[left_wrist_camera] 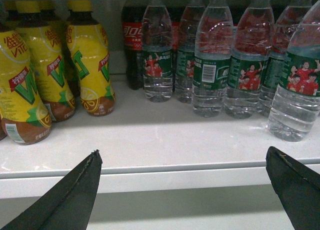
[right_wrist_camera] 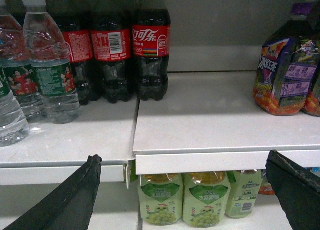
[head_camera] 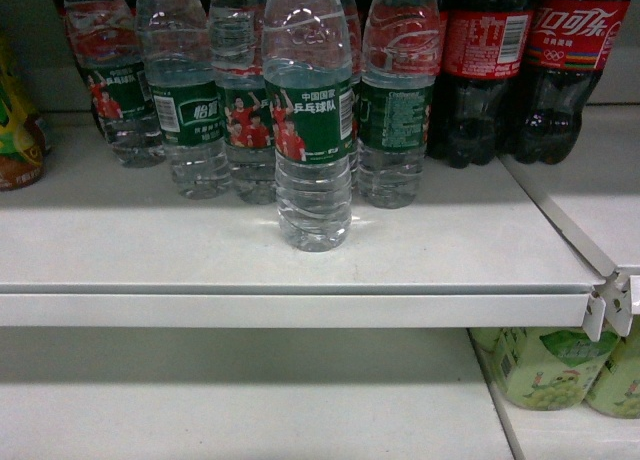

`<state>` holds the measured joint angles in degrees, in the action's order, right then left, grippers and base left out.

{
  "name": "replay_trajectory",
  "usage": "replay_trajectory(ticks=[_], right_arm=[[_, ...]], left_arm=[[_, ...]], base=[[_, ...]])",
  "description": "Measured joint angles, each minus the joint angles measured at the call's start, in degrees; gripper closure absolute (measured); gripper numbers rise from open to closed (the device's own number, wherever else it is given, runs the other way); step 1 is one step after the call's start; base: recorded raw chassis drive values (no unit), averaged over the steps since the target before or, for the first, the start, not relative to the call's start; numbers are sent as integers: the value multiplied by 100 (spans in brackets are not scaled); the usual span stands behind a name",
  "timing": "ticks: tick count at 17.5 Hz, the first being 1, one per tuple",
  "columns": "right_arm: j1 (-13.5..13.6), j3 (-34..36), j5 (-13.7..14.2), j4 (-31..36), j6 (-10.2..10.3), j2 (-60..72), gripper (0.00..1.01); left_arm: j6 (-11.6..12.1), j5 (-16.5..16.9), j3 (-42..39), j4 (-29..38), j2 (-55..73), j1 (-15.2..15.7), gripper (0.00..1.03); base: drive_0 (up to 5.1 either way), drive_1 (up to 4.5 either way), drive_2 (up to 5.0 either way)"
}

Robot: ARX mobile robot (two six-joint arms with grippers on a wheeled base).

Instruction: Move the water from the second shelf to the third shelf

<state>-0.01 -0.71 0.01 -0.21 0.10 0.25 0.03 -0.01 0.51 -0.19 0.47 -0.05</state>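
Clear plastic water bottle (head_camera: pixel 313 130) with a green label stands upright near the front edge of a white shelf (head_camera: pixel 150 250), set apart in front of its row. Behind it, five more water bottles (head_camera: pixel 190 90) stand side by side, the nearest just behind it. Right of that row are dark cola bottles (head_camera: pixel 520 70) with red labels. At the far left edge of the head view, part of a yellow bottle (head_camera: pixel 15 120) shows.

Below the shelf's front lip, a lower shelf (head_camera: pixel 250 400) runs across, and at its right stand pale green drink bottles (head_camera: pixel 545 365).

From the left wrist camera, the left gripper (left_wrist_camera: pixel 185 190) is spread wide with nothing between its two black fingers (left_wrist_camera: pixel 75 195), which sit low before the shelf edge. Beyond them are yellow lemon-tea bottles (left_wrist_camera: pixel 90 65) at left and the water row at right.

From the right wrist camera, the right gripper (right_wrist_camera: pixel 187 190) is likewise spread wide and empty, level with the shelf lip. Beyond it are cola bottles, bare shelf, and a purple-labelled bottle (right_wrist_camera: pixel 285 70) at far right.
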Motion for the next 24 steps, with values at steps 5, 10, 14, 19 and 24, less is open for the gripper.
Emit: replay_trajectory(ticks=[5,10,14,19,24], right_arm=[[0,0,-2,0,0,0,3],[0,0,-2,0,0,0,3],[0,0,-2,0,0,0,3],[0,0,-2,0,0,0,3],[0,0,-2,0,0,0,3]], left_arm=[[0,0,0,0,0,0,5],[0,0,0,0,0,0,5],[0,0,0,0,2,0,5],[0,0,0,0,2,0,5],[0,0,0,0,0,0,5]], base=[[0,0,0],[0,0,0],[0,0,0],[0,0,0],[0,0,0]])
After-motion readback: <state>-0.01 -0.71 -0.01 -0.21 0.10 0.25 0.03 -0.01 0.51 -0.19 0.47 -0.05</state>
